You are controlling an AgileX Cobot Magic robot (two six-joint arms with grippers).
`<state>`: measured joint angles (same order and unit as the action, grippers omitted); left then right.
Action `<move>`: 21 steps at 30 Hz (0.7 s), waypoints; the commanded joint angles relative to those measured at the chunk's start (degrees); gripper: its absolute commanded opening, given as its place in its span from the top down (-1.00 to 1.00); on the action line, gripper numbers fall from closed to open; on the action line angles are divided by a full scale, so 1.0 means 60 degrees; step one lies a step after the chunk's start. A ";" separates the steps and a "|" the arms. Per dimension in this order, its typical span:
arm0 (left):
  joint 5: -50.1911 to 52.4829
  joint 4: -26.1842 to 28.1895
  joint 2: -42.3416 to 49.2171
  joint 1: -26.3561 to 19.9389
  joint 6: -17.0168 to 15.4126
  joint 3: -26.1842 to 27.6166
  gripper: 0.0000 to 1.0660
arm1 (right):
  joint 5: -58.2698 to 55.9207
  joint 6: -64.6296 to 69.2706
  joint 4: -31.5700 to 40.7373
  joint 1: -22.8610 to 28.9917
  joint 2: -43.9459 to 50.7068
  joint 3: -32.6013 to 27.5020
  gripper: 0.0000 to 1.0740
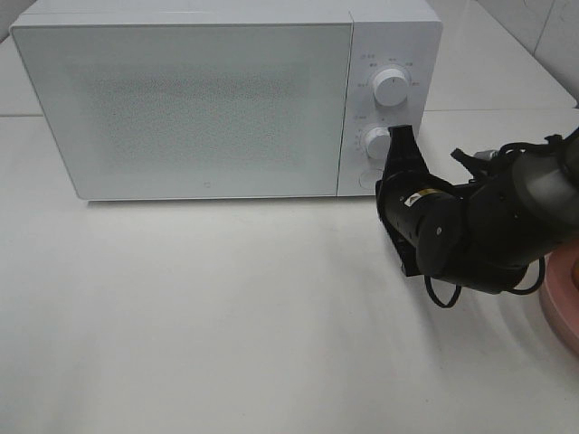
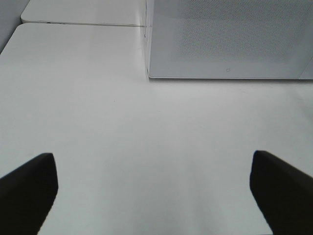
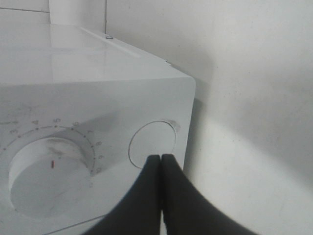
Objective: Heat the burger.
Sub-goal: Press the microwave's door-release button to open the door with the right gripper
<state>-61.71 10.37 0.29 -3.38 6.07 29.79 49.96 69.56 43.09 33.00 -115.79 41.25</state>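
The burger is out of view. The white microwave [image 1: 199, 99] stands at the back of the table with its door closed. My right gripper [image 1: 401, 137] is shut and empty at the control panel, beside the lower dial [image 1: 374, 140]. In the right wrist view its fingertips [image 3: 160, 159] press together at the edge of the round button [image 3: 152, 141], next to the lower dial [image 3: 49, 169]. In the left wrist view my left gripper [image 2: 152, 155] is open over bare table, short of the microwave's [image 2: 225, 39] front corner, with nothing between its fingers.
A pink round plate [image 1: 563, 298] shows at the right edge of the table, partly behind my right arm. The upper dial [image 1: 390, 86] sits above the lower one. White tabletop [image 1: 226, 316] stretches in front of the microwave.
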 commanded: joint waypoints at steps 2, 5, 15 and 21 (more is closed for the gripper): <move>0.0019 0.0048 0.0162 -0.0019 -0.0029 -0.0010 -0.87 | 0.0048 0.0134 -0.0019 -0.0038 0.0038 0.0048 1.00; 0.0019 0.0048 0.0162 -0.0019 -0.0029 -0.0010 -0.87 | 0.0267 0.0583 -0.0325 -0.0143 -0.0258 0.0057 1.00; 0.0019 0.0048 0.0162 -0.0019 -0.0019 -0.0010 -0.87 | 0.0984 0.1528 -0.0888 -0.0143 -0.0630 0.0067 1.00; 0.0019 0.0048 0.0162 -0.0019 -0.0019 -0.0010 -0.87 | 0.0735 0.1604 -0.1213 -0.0372 -0.0697 0.0220 1.00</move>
<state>-61.71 10.37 0.29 -3.38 6.07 29.79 54.43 78.84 36.78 31.28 -120.03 42.06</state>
